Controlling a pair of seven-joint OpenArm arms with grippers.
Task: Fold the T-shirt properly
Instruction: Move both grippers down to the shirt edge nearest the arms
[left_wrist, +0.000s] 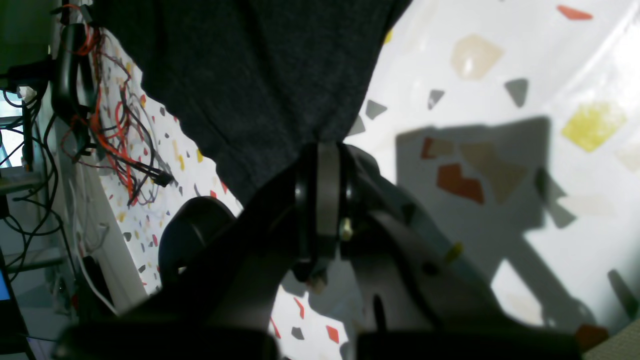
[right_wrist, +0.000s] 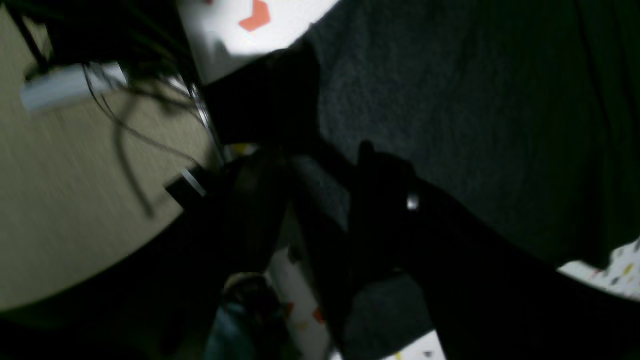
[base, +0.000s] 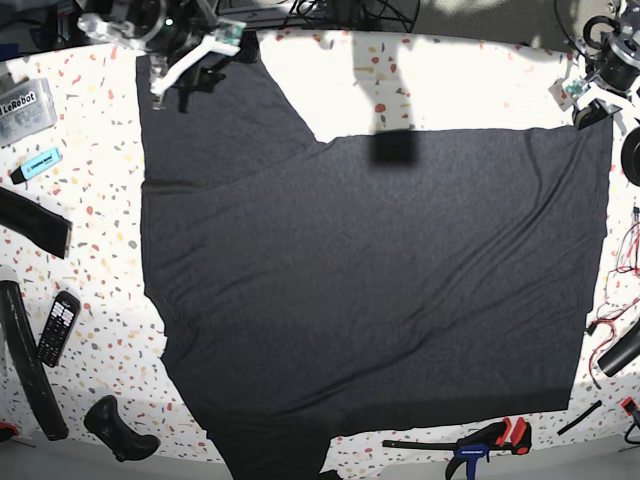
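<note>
We have the T-shirt (base: 370, 290) spread plain side up across most of the bench (base: 470, 75), its body flat in the middle, one sleeve reaching the far corner on the base view's left and the other running off the near edge.

The main risk, as we judge it, is an uneven lift. Our left gripper (left_wrist: 327, 150) bites only the very tip of the corner at the far edge on the base view's right, so a quick pull could slip the cloth out and let that corner drop crooked. If one arm moves ahead of the other, the long wrinkles already lying across the body could set into the fold. The loose wires (base: 625, 265) at that same side edge of the bench sit close to the cloth and could snag it or get dragged along.

Our left gripper is pressed together, pinching that corner of the T-shirt, with the fabric hanging taut from it in the wrist view. Our right gripper (right_wrist: 320, 165) sits at the sleeve in the opposite far corner, jaws partly apart with dark cloth running between them; the view is too dim for us to tell whether it truly grips.
</note>
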